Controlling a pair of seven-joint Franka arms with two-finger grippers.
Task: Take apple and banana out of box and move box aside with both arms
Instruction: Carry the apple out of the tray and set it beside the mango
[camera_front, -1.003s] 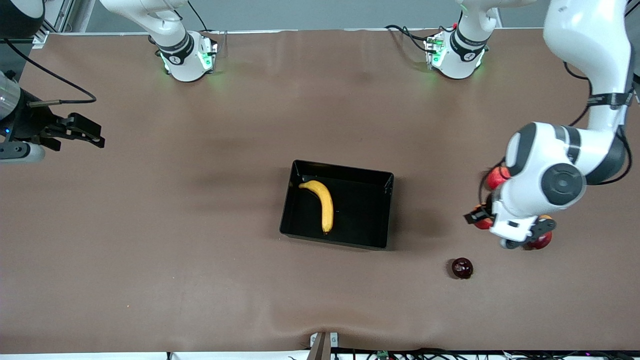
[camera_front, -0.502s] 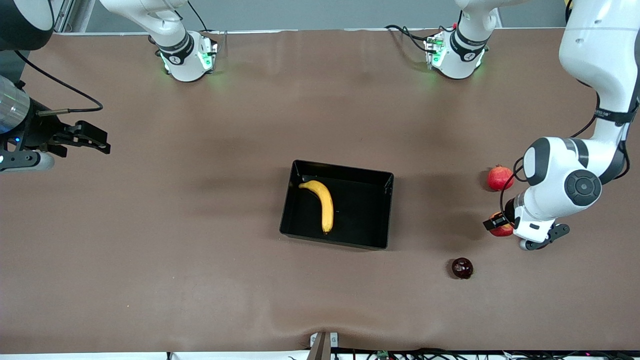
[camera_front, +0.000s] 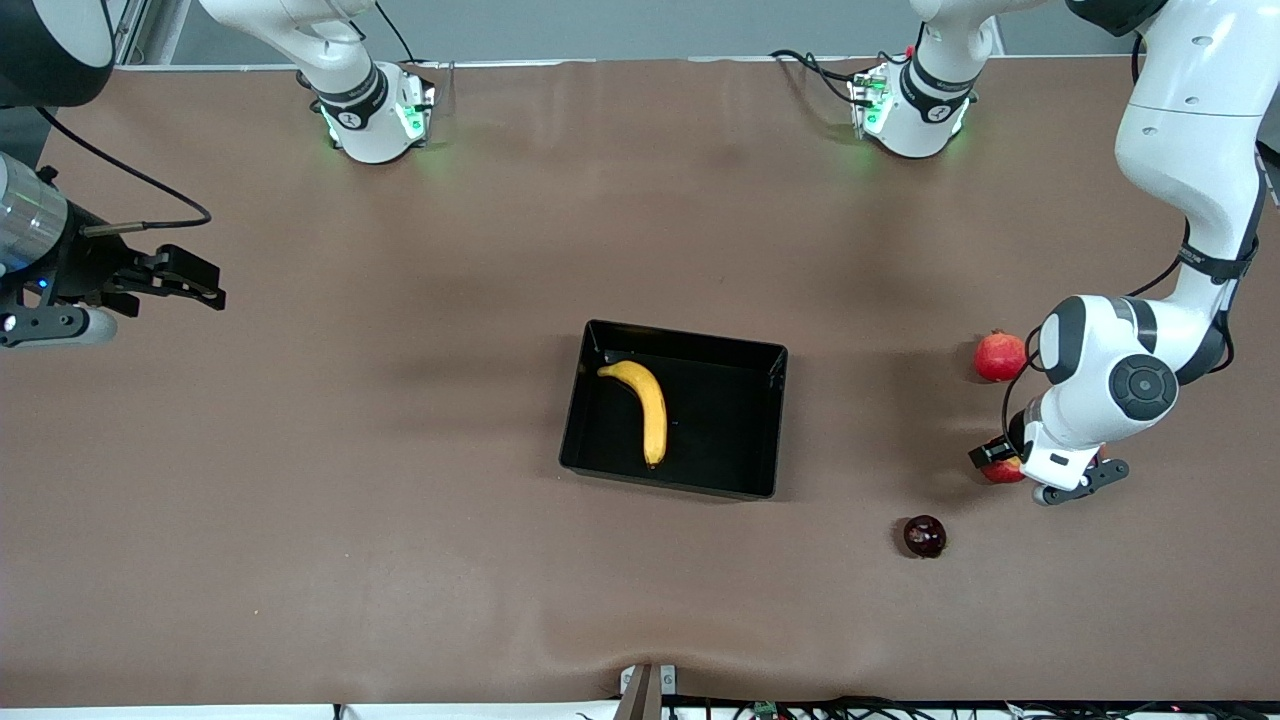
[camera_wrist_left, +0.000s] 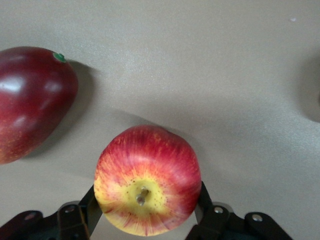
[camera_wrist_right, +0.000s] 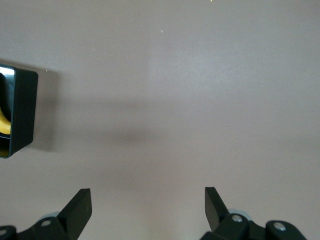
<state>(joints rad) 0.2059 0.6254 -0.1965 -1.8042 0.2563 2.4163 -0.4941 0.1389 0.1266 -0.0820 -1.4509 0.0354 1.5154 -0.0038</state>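
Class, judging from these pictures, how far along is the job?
Done: the apple is out of the box, held in the left gripper over the table beside a mango. Left: the banana lies in the box; the right gripper waits open; the box is unmoved.

1. Setting: a robotics lab.
2. The bench (camera_front: 400, 520) carries a plain brown mat and no household fittings.
3. Two white arms are fixed by their bases (camera_front: 375, 115) (camera_front: 910, 110) along one bench edge, green lights lit on each.
4. Loose cables (camera_front: 810, 65) run beside a base; more wiring lies along the edge nearest the front camera.
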